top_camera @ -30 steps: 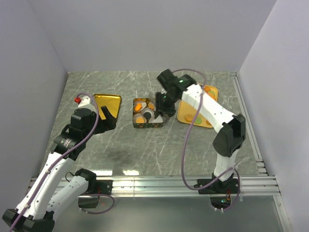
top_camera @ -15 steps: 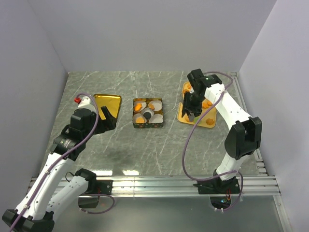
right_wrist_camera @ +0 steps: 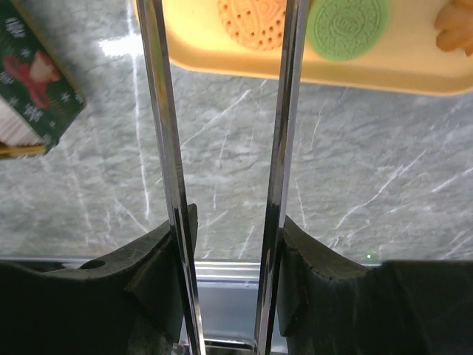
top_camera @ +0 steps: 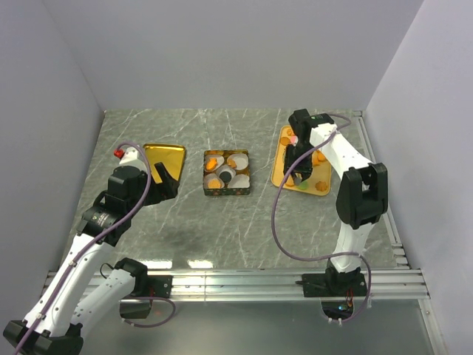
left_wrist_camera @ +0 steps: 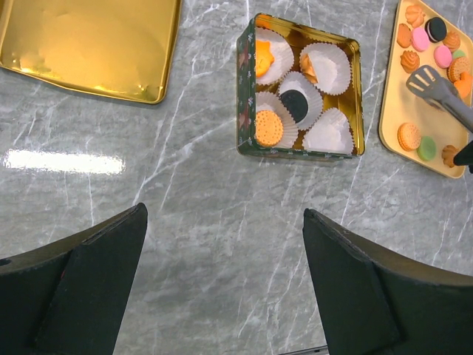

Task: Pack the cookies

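The right gripper [right_wrist_camera: 230, 237] pinched shiny metal tongs [right_wrist_camera: 164, 111]. A round, embossed orange cookie [right_wrist_camera: 251, 18] showed between their arms. The left gripper [left_wrist_camera: 222, 222] gaped wide.

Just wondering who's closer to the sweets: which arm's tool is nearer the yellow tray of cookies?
Right. The right tool hangs over the yellow tray, gripping tongs; the left tool hovers by the gold lid, beyond the tin.

One green tin [left_wrist_camera: 245, 89], with five white paper cups [left_wrist_camera: 329, 133] inside. Four cookies [left_wrist_camera: 268, 127] sit in those cups, three orange and one dark brown. One yellow tray [left_wrist_camera: 394, 107] bears about a dozen more, two of them pink, one dark, at least one green. One gold lid [left_wrist_camera: 89, 44]. One pair of tongs [left_wrist_camera: 427, 80].
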Controlling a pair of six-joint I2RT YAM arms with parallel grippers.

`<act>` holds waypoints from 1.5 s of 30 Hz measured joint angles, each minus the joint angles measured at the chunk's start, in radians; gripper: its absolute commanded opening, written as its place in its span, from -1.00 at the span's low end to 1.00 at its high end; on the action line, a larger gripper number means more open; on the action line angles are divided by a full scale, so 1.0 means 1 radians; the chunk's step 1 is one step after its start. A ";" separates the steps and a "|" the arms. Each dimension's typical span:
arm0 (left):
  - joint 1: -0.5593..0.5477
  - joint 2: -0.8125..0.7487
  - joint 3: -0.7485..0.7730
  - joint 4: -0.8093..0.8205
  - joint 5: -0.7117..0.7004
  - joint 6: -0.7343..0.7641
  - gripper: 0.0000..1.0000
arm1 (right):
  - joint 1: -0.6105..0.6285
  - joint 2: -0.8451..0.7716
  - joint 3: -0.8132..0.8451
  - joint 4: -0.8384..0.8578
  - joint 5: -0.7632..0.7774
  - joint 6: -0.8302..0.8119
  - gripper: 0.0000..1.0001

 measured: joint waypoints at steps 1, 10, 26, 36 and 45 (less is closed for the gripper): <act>0.000 0.000 0.000 0.000 0.000 0.000 0.85 | 0.000 0.014 0.005 -0.001 0.002 -0.003 -0.01; 0.015 -0.012 0.000 0.000 -0.007 0.000 0.86 | -0.014 0.124 0.110 -0.029 0.019 -0.031 -0.01; 0.067 -0.024 0.000 0.000 -0.003 0.000 0.85 | -0.018 0.243 0.244 -0.093 0.052 -0.051 -0.01; 0.067 -0.024 0.000 0.000 0.001 0.000 0.85 | -0.019 0.291 0.274 -0.103 0.052 -0.051 -0.01; 0.068 -0.024 0.000 0.001 0.001 0.000 0.85 | -0.021 0.297 0.294 -0.103 0.055 -0.051 -0.07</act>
